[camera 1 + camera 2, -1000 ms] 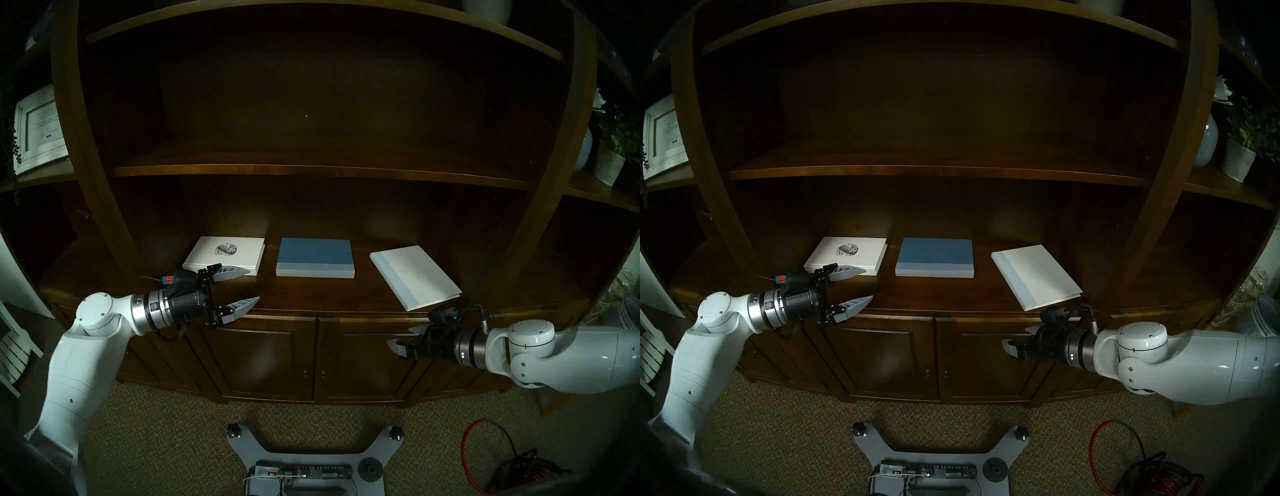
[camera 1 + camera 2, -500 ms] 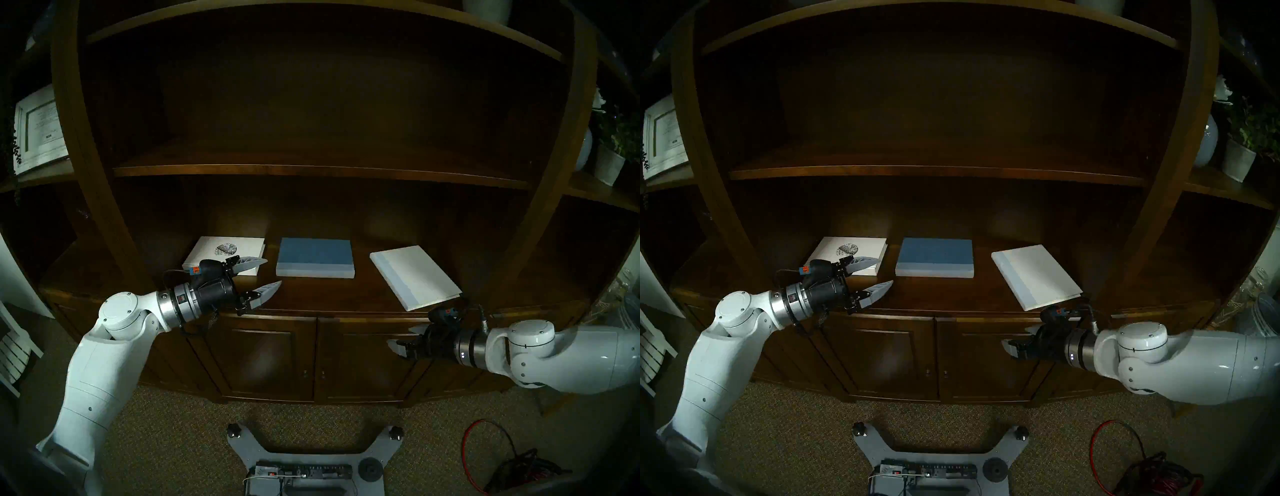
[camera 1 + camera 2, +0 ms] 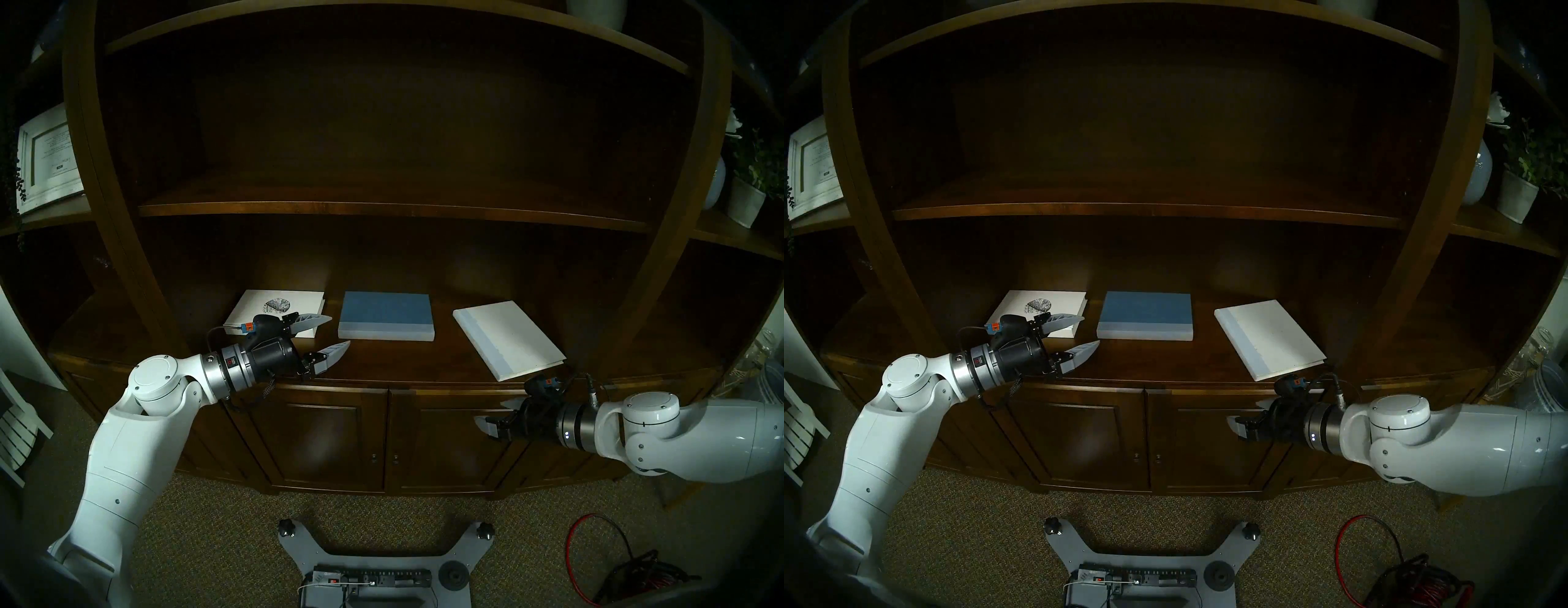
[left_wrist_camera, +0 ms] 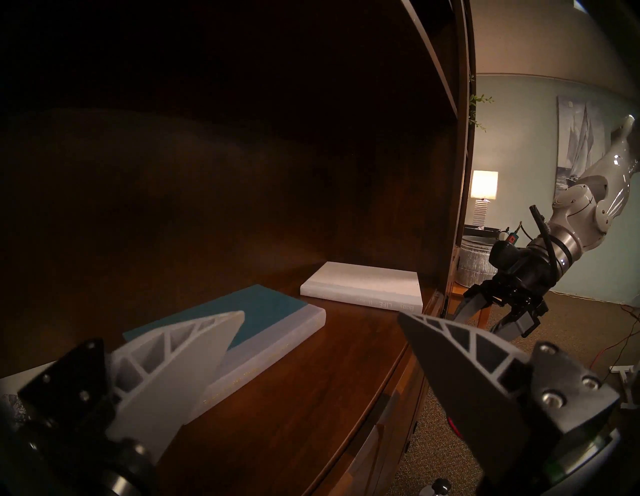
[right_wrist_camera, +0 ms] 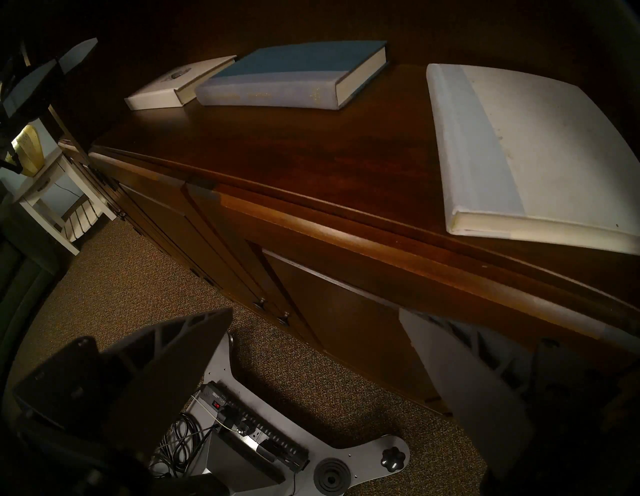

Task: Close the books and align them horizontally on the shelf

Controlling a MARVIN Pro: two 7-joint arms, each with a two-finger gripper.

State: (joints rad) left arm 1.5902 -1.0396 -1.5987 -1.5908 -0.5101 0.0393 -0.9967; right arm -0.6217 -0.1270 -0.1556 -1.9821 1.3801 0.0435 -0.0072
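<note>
I am holding my left gripper (image 3: 337, 332) with jaws spread wide and empty, pointing at the near-left corner of the blue book (image 3: 386, 315), lying closed with its spine along the shelf (image 3: 382, 365) front, farther from me than my right gripper (image 3: 494, 418).

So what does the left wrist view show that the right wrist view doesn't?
Only the left wrist view shows the lit lamp, the sailboat picture on the wall, and the right claw hanging open off the shelf front.

Only the right wrist view shows the cabinet doors, the robot base with its power strip, the white side table, and all of the emblem book.

Both show the shelf, the blue book and the plain white book, closed and lying flat, the white one askew.
</note>
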